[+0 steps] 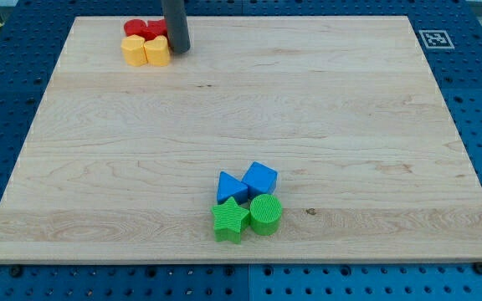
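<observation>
My tip (179,50) stands on the wooden counter (241,117) near the view's top, toward eleven o'clock from the board's middle. The tool here is a plain dark rod, with no jaws to open or close, and it holds nothing. The tip's end sits just beside a tight cluster at its nine o'clock: a yellow block (157,52), apparently touching the rod, another yellow block (133,50) on its far side, and two red blocks (143,29) behind them toward the view's top; their shapes are hard to make out.

Well apart, toward six o'clock on the counter, a second cluster lies: a blue triangular block (229,187), a blue cube (260,178), a green star (231,219) and a green cylinder (266,213), packed closely together.
</observation>
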Action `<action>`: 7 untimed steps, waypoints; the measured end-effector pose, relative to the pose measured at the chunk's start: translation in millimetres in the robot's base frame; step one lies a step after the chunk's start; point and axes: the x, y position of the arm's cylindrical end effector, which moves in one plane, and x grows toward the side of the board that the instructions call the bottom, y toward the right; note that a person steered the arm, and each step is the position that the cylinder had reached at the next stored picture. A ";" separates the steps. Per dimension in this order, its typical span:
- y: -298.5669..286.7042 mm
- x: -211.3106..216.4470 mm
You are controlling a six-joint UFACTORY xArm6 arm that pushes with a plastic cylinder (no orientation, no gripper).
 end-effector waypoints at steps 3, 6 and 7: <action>0.0 22.7; 0.1 22.9; -3.3 32.5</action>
